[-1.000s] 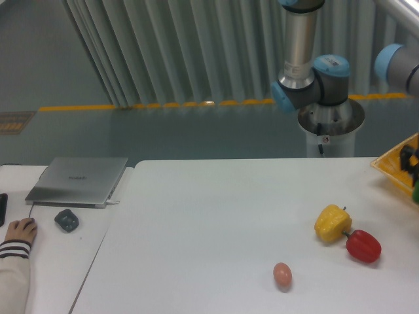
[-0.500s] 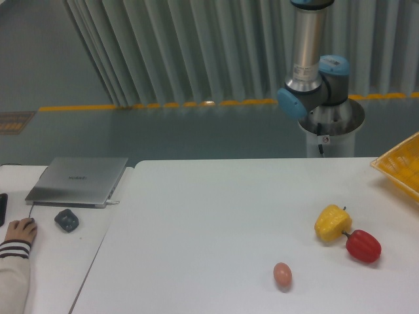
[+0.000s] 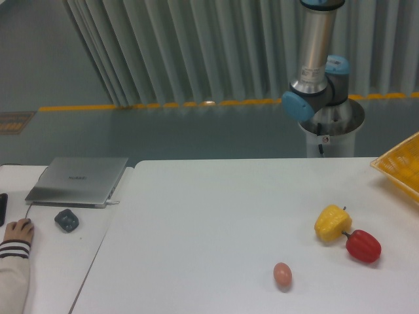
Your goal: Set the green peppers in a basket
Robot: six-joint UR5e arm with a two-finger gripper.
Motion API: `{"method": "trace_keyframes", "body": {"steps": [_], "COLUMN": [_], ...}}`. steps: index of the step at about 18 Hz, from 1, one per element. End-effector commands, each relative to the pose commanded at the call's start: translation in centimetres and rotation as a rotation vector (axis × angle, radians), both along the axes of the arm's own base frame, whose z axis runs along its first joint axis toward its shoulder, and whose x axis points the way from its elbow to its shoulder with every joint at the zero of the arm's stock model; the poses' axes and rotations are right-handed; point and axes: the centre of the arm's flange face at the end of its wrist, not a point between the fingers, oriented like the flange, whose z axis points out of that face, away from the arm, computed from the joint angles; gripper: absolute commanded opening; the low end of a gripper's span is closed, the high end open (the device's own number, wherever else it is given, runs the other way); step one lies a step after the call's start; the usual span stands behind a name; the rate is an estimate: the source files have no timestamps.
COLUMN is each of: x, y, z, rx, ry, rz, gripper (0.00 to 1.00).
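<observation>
At the table's far right edge sits the yellow basket [image 3: 400, 167], only its latticed corner inside the picture; the green pepper can't be seen anywhere. Nearer the front right corner, the yellow pepper [image 3: 332, 222] and red pepper [image 3: 363, 246] lie touching, with an egg [image 3: 282, 273] apart to their left. Behind the table stands the arm [image 3: 316, 59]; its gripper is out of view, so its fingers can't be judged.

Basket [image 3: 400, 165] at table's [image 3: 216, 216] right edge; two peppers [image 3: 347, 234] touching near it, egg [image 3: 282, 273] nearer front.
</observation>
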Motion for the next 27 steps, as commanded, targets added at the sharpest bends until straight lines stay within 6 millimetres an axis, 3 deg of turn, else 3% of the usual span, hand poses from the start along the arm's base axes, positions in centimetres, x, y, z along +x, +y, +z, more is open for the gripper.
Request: {"method": "trace_keyframes", "body": {"steps": [6, 9, 12, 15, 17, 27], "x": [0.6, 1.8, 2.9, 3.3, 3.2, 3.5], "y": [2.6, 6.4, 10.7, 14.7, 16.3, 18.1], "z": [0.2, 0.9, 3.2, 2.9, 2.5, 1.2], "rx": [0.081, 0.103, 0.107, 0.105, 0.102, 0.061], "ry": [-0.002, 0.007, 0.047, 0.049, 0.047, 0.035], "rz": [-0.057, -0.129, -0.207, -0.279, -0.331, -0.381], "gripper": [1.00, 1.00, 1.00, 1.00, 1.00, 1.00]}}
